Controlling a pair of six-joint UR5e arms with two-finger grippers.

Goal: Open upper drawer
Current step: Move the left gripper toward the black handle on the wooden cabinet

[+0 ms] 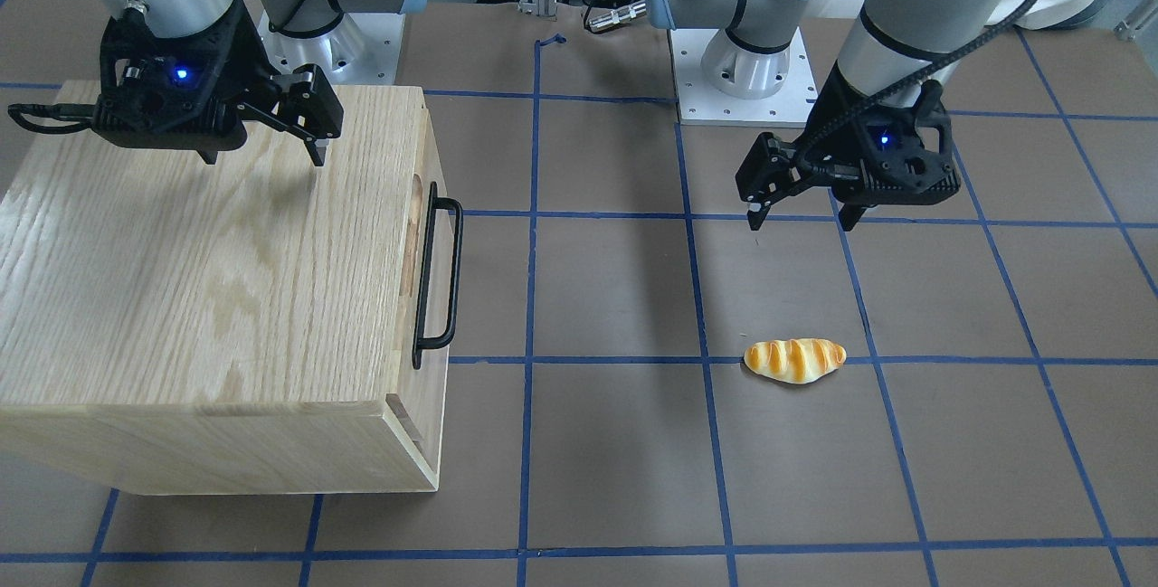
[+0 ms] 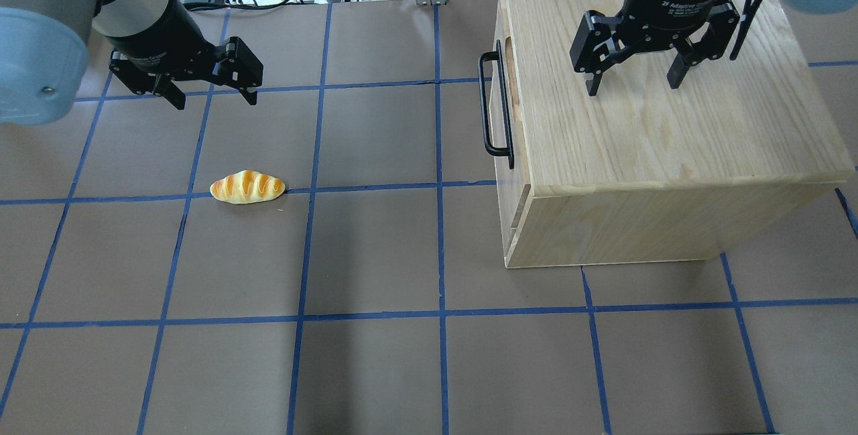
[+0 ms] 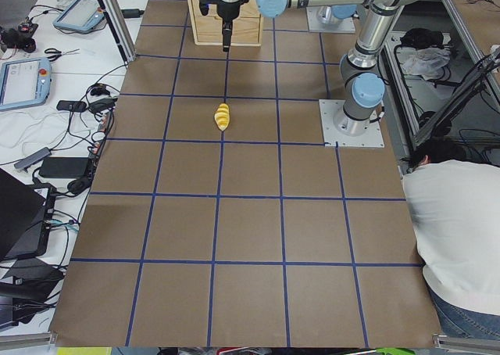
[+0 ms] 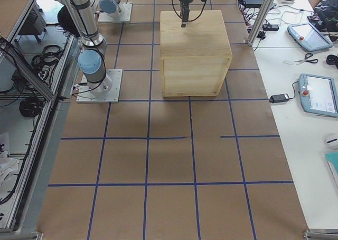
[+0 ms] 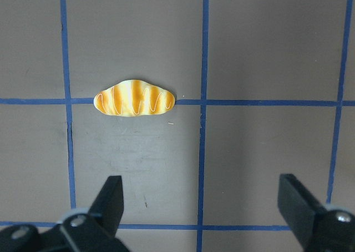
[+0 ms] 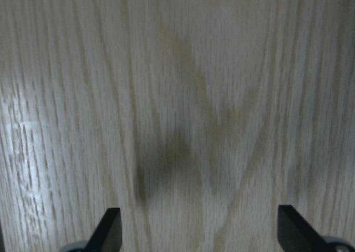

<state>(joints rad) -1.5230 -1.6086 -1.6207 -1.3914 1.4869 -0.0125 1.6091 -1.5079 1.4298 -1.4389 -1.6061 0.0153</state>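
Observation:
The upper drawer [image 1: 425, 207] sits shut in the oak cabinet [image 1: 181, 270]. Only its thin front edge, curved notch and long black bar handle [image 1: 439, 279] show. In the overhead view the handle [image 2: 495, 103] is on the cabinet's [image 2: 670, 133] left face. My right gripper [image 2: 632, 86] hovers open and empty above the cabinet top, back from the handle; it also shows in the front view [image 1: 264, 153] and its wrist view [image 6: 199, 230]. My left gripper [image 2: 216, 101] is open and empty above the table, far from the cabinet; it also shows in the front view [image 1: 801, 223].
A striped bread roll [image 2: 247, 187] lies on the brown table with blue tape lines [image 2: 439, 254], just ahead of my left gripper [image 5: 203, 207]; it also shows in the left wrist view [image 5: 134, 98]. An operator [image 3: 461, 230] sits beside the table.

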